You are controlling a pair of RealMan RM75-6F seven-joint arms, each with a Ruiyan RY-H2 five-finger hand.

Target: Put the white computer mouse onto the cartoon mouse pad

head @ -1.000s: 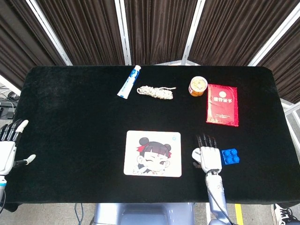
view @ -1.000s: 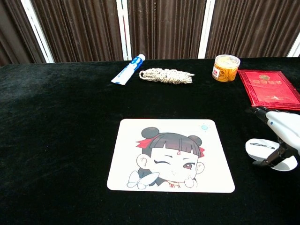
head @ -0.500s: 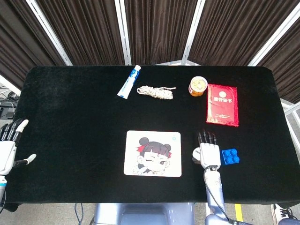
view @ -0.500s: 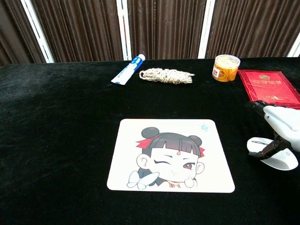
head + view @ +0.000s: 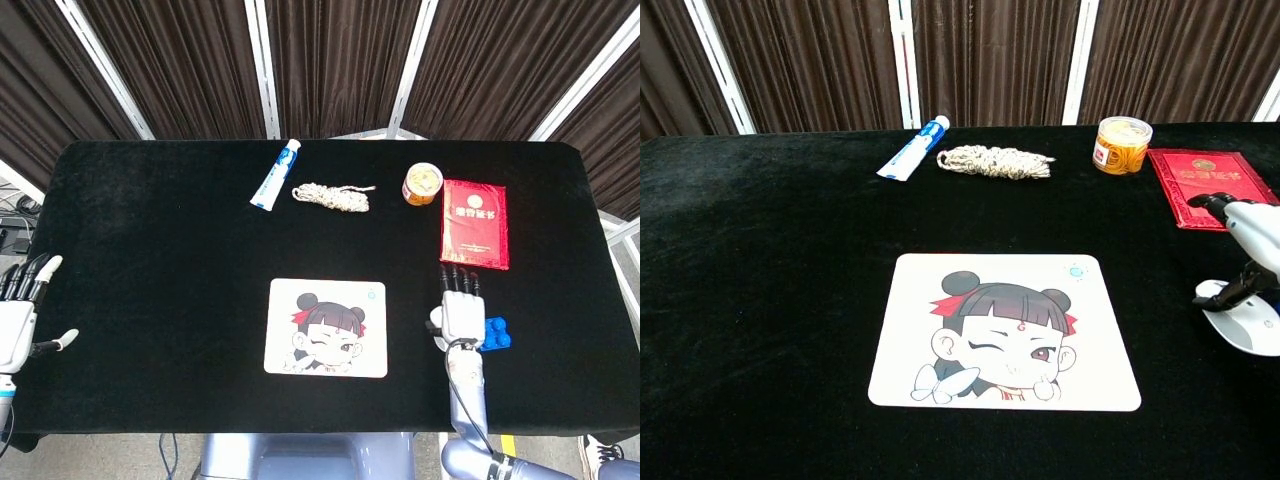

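Since the earlier frames the right hand (image 5: 462,318) has been carried away from the cartoon mouse pad (image 5: 326,328), further toward the robot's right and toward the red booklet (image 5: 475,223), and the white computer mouse (image 5: 1245,322) has been displaced with it. In the head view the mouse is almost wholly hidden beneath the palm; in the chest view it is seen lying on the table (image 5: 160,260) under the hand, well apart from the pad. The blue block (image 5: 497,333) is now touched or partly covered by the hand's outer side.

The fingers (image 5: 460,277) are stretched forward and held close together, with their tips just short of the booklet's near edge; the thumb is hooked against the mouse's pad-side flank. Whether the mouse is truly clasped cannot be told, since no opposing finger is seen curled around it.

A slip is judged to be the chief risk: with only the thumb and palm bearing on a smooth shell, the mouse could be left behind or spun when the hand is swept back toward the pad. The blue block might also be dragged along.

The left hand (image 5: 20,320) is held beside the table's edge, fingers spread and nothing held.
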